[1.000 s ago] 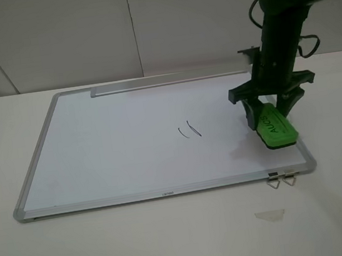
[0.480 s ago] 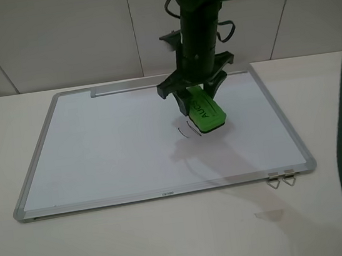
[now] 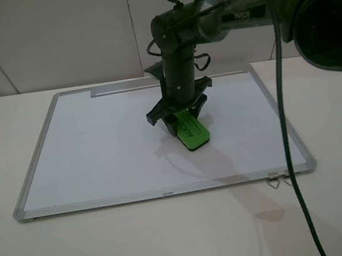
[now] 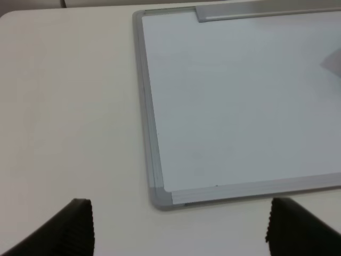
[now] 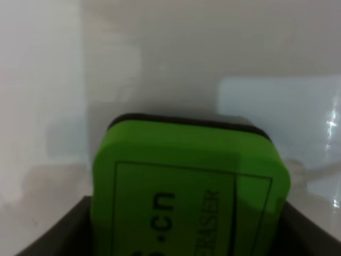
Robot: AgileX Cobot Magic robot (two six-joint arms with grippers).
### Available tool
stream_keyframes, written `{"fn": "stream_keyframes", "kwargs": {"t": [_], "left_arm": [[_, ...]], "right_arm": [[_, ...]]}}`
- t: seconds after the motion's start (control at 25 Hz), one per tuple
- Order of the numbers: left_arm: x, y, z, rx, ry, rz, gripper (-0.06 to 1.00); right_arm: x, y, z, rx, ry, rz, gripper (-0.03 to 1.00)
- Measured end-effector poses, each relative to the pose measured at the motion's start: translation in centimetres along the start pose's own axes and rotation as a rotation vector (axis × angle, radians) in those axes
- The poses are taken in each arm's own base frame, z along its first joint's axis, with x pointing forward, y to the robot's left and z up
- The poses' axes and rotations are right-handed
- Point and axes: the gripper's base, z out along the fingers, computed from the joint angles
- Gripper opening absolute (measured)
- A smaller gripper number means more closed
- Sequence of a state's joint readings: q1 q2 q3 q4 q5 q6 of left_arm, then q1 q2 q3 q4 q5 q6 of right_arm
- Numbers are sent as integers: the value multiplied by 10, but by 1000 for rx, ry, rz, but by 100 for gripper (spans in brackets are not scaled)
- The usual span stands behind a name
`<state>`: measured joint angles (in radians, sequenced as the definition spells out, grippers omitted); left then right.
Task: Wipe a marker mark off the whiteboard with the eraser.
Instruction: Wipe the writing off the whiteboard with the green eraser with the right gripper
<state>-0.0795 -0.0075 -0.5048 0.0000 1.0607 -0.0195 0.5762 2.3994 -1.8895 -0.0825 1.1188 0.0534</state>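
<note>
The whiteboard (image 3: 98, 150) lies flat on the table, and its near left corner shows in the left wrist view (image 4: 240, 106). My right gripper (image 3: 183, 121) reaches to the middle of the board, shut on the green eraser (image 3: 192, 131), which is tilted with its dark base down on the white surface. Up close, the eraser (image 5: 186, 197) fills the space between the right gripper's (image 5: 186, 237) dark fingers. No marker mark shows; the spot where it lay is under the eraser. My left gripper (image 4: 181, 234) hovers open off the board's near left corner.
A pale scrap of tape (image 3: 269, 216) lies on the table in front of the board. Two metal clips (image 3: 281, 180) hang at the board's front right corner. A dark cable (image 3: 286, 119) drops across the right side. The grey tray strip (image 3: 125, 88) runs along the far edge.
My right arm carried the eraser left from the board's front right corner to the middle, onto the two strokes. The strokes no longer show.
</note>
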Motion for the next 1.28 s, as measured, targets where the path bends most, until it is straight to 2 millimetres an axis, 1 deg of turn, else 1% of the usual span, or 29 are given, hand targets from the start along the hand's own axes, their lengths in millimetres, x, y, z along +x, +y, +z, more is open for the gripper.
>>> {"fn": "stream_keyframes", "kwargs": {"t": [0.12, 0.52, 0.84, 0.96, 1.24, 1.28], "left_arm": [[0, 0, 0, 0, 0, 0, 68], [0, 0, 0, 0, 0, 0, 68], [0, 0, 0, 0, 0, 0, 68], [0, 0, 0, 0, 0, 0, 68], [0, 0, 0, 0, 0, 0, 68], [0, 0, 0, 0, 0, 0, 68]], "right_arm": [[-1, 1, 8, -5, 8, 1, 61], [-2, 2, 17, -11, 29, 5, 60], [-2, -3, 18, 27, 30, -12, 60], [-3, -18, 18, 45, 25, 9, 60], [3, -87, 22, 70, 28, 138, 60], [4, -94, 22, 71, 28, 152, 60]]}}
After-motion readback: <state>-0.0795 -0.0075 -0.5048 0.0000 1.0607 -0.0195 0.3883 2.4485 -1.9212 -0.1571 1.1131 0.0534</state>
